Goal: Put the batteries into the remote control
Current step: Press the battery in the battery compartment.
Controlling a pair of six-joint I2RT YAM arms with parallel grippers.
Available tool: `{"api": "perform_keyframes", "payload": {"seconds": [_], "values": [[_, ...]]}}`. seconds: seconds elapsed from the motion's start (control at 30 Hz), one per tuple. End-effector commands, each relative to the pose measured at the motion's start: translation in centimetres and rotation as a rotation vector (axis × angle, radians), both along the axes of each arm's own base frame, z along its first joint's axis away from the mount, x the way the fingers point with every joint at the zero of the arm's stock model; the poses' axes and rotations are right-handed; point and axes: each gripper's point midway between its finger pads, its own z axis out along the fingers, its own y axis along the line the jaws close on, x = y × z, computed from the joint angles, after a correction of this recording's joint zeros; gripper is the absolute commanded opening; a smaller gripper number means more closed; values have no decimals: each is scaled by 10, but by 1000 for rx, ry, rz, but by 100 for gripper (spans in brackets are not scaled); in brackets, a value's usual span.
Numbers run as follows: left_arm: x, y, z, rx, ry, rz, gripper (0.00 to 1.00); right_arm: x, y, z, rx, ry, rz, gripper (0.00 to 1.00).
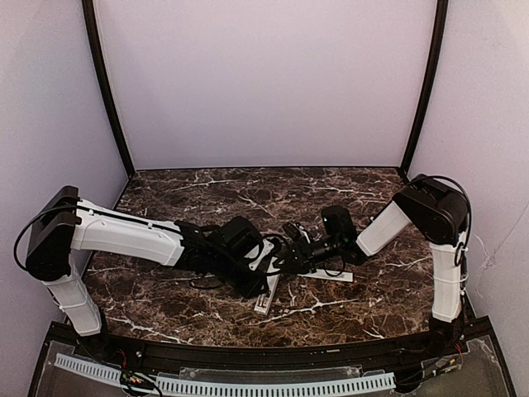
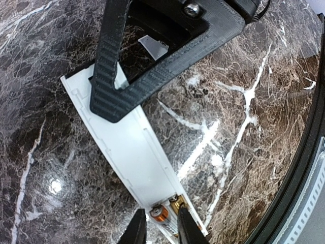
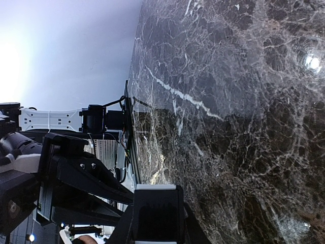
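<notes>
The white remote control [image 2: 127, 147] lies flat on the marble with its back compartment open. Two batteries [image 2: 170, 208] sit side by side at the compartment's near end, orange and gold ends showing. My left gripper [image 2: 161, 231] stands over them, its fingers closed narrowly around the left battery. My right gripper [image 3: 156, 229] is shut on the remote's dark far end [image 3: 155, 213]; one of its ribbed black fingers [image 2: 109, 66] lies across the remote. From above, both grippers meet at the table's middle over the remote control [image 1: 266, 296].
A thin flat white cover strip [image 1: 335, 275] lies just right of the grippers, under the right arm. The table's black front rail [image 2: 299, 168] runs close to the remote's near end. Lilac walls enclose the marble table [image 1: 248, 186].
</notes>
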Motion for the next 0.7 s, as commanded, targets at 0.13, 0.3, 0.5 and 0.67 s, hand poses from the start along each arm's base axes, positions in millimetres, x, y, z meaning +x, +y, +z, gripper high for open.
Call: {"api": "perform_keyframes", "payload": {"seconds": [0.13, 0.3, 0.5, 0.67], "values": [[7, 2, -1, 64, -20, -24, 19, 4, -1, 6, 7, -51, -18, 0], [3, 3, -6, 74, -3, -38, 18, 4, -2, 4, 5, -47, -16, 0], [-5, 6, -10, 78, 14, -84, 12, 3, -1, 4, 3, -43, -16, 0], [-11, 9, -14, 88, 22, -119, 4, 4, -1, 3, 0, -40, -18, 0]]}}
